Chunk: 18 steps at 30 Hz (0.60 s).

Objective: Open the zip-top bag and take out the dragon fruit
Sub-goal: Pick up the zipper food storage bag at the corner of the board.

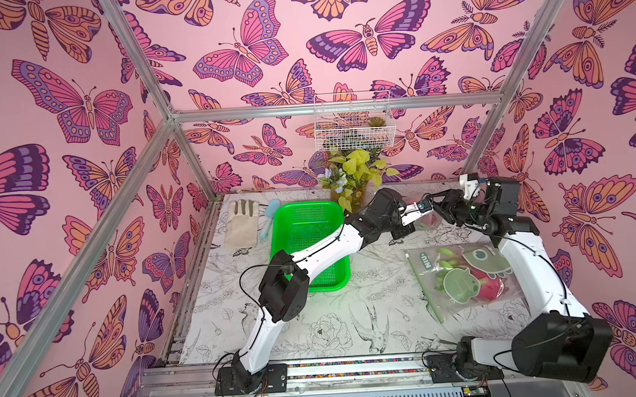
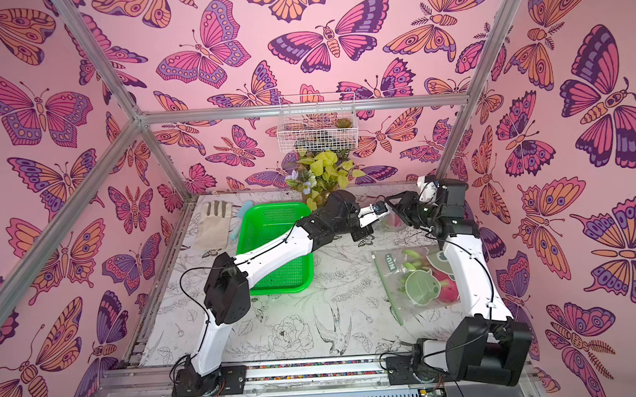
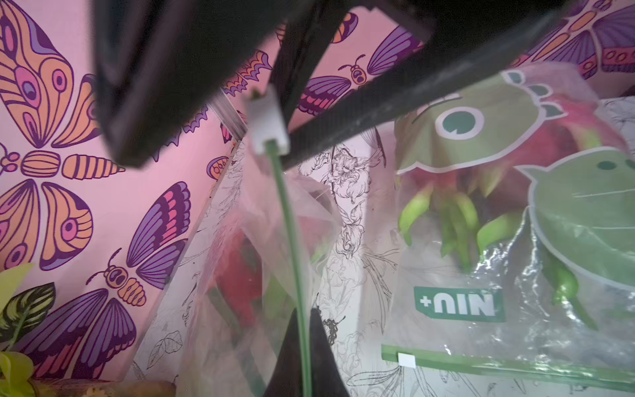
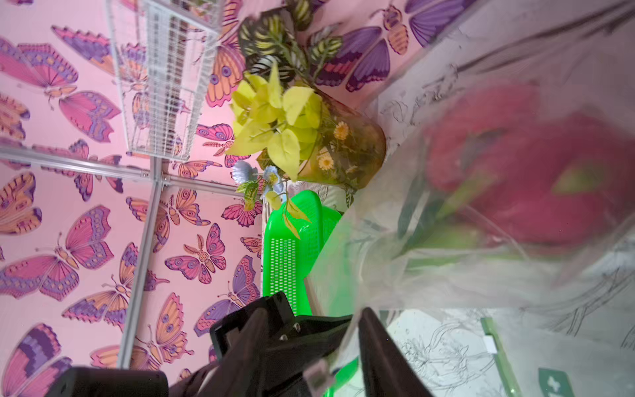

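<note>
A clear zip-top bag (image 3: 247,261) hangs between the two grippers near the back right of the table, with a red dragon fruit (image 4: 536,172) blurred inside it. My left gripper (image 3: 302,311) is shut on its green zip strip (image 3: 287,213). The strip runs up to a white slider (image 3: 268,127) beside the right gripper's black fingers. My right gripper (image 4: 313,311) has its jaws apart; the slider and the left gripper's tip sit between them. In both top views the grippers meet over the bag (image 1: 430,220). A second zip-top bag (image 1: 460,278) lies flat with pink dragon fruit (image 1: 491,286) inside.
A green plastic basket (image 1: 311,244) sits under the left forearm. A vase of yellow leaves (image 1: 352,175) stands against the back wall, under a white wire basket (image 1: 354,127). A cloth glove (image 1: 242,223) and a pale blue tool (image 1: 269,218) lie at the back left.
</note>
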Available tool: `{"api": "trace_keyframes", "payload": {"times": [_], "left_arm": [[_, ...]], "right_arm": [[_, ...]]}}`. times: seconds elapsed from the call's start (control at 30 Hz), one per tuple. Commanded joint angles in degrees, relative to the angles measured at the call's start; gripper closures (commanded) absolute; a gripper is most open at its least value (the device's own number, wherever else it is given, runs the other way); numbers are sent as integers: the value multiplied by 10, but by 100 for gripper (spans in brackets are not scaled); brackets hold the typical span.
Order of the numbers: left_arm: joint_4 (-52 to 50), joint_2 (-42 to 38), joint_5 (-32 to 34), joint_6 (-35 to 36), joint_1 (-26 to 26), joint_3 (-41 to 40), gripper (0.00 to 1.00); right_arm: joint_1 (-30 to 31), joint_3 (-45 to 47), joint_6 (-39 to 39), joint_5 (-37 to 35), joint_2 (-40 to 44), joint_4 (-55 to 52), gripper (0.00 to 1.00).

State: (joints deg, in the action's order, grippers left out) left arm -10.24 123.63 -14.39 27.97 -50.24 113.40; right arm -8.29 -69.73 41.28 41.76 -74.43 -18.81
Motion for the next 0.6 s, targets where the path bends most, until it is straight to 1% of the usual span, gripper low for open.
{"api": "trace_keyframes", "payload": {"times": [0.0,0.1,0.17,0.23,0.27,0.33,0.4,0.5,0.57], "left_arm": [[-44,-58,-66,-42,11,40,100],[-96,-53,-90,-63,16,94,100],[-123,-49,-97,-68,19,127,100],[-136,-50,-100,-76,23,148,100],[-143,-49,-105,-78,26,159,100],[-160,-45,-112,-82,30,182,100],[-174,-46,-120,-77,34,191,100],[-191,-53,-141,-73,42,191,100],[-202,-57,-153,-72,45,191,100]], "right_arm": [[-10,-39,-87,27,18,54,43],[-23,-48,-118,56,11,81,41],[-37,-38,-112,90,8,133,41],[-50,-28,-104,138,2,198,42],[-54,-29,-105,159,-2,212,43],[-57,-25,-123,213,-7,250,42],[-58,-22,-162,244,-5,257,43],[-60,-8,-243,298,3,256,44],[-61,4,-335,352,10,245,47]]}}
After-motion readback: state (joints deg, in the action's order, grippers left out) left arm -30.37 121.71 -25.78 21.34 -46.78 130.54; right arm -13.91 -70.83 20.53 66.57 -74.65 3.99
